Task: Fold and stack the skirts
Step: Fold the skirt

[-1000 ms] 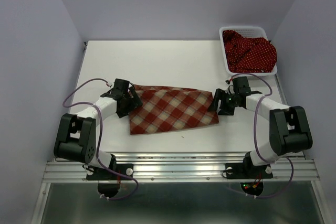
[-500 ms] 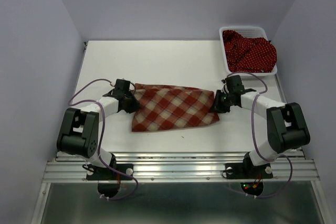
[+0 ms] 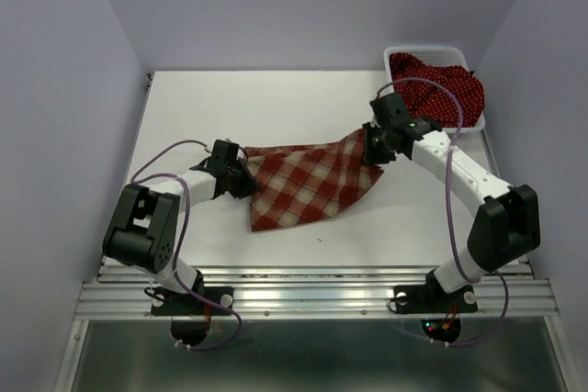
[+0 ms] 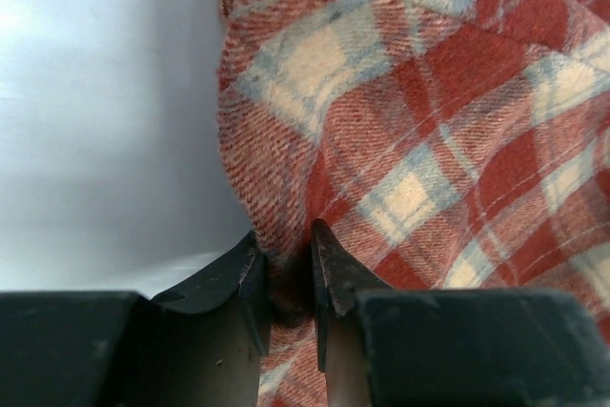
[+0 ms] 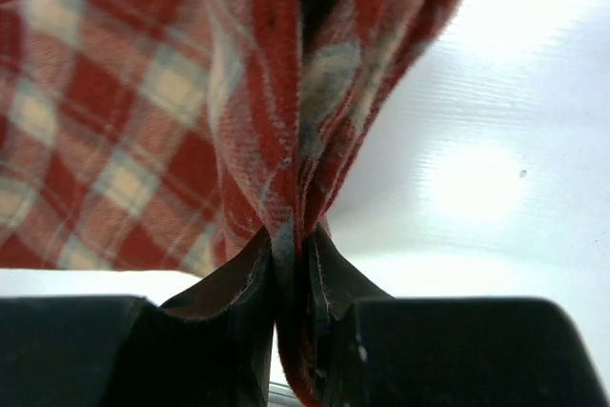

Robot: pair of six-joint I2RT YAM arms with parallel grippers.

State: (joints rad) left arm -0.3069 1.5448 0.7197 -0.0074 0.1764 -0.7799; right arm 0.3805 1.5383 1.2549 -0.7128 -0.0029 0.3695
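A red-and-cream checked skirt (image 3: 308, 185) is stretched between both arms over the white table, its lower left part still lying on it. My left gripper (image 3: 241, 174) is shut on the skirt's left edge; the left wrist view shows the checked cloth (image 4: 429, 121) pinched between the fingers (image 4: 329, 264). My right gripper (image 3: 370, 147) is shut on the skirt's right corner, raised and drawn toward the back; in the right wrist view the bunched cloth (image 5: 315, 92) hangs from the fingertips (image 5: 335, 269). Dark red dotted skirts (image 3: 436, 89) lie heaped in the basket.
A white plastic mesh basket (image 3: 397, 107) stands at the back right corner of the table (image 3: 257, 107). Grey walls close in the left, right and back sides. A metal rail (image 3: 312, 296) runs along the near edge.
Both grippers have closed on the checked skirt's side edges. The right arm has lifted its corner up and toward the back; the left end has shifted slightly right, and the skirt now slants up to the right.
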